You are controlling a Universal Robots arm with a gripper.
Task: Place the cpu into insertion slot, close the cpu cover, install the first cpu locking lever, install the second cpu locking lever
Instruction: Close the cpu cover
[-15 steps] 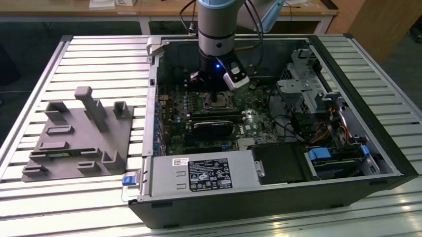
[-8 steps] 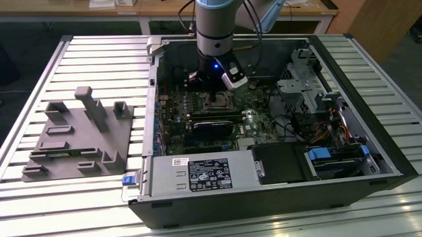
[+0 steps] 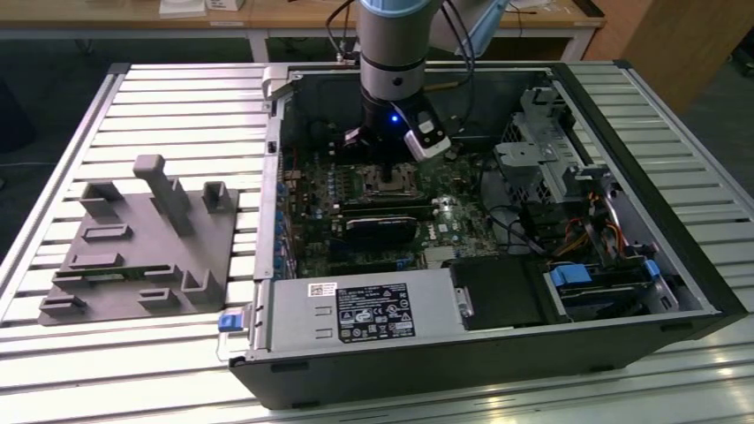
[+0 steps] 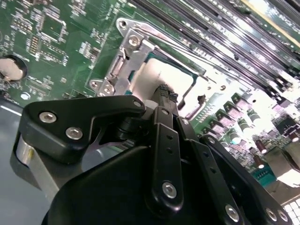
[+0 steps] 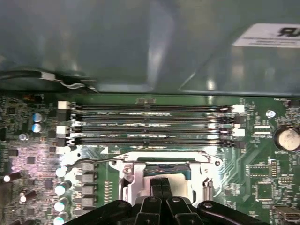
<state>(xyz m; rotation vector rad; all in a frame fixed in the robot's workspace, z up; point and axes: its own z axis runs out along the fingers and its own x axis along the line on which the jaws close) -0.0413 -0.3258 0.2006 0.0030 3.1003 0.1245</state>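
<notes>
Slatted bench [image 3: 177, 97] carries the open computer case [image 3: 353, 353]; our tool [image 4: 164, 91], pressed together, hovers just above the cpu [image 4: 146, 77]. We judge it light, stiff and delicate, best held by its edges.

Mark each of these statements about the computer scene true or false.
1. The gripper reaches into the open computer case, right at the socket. True.
2. The jaws are spread wide apart. False: they are closed together, tips down at the chip.
3. The chip lies outside the case. False: it sits in the socket on the green board.
4. Long memory slots run beside the socket. True.
5. A grey fixture stands on the table, on the exterior view's left of the case. True.
</notes>
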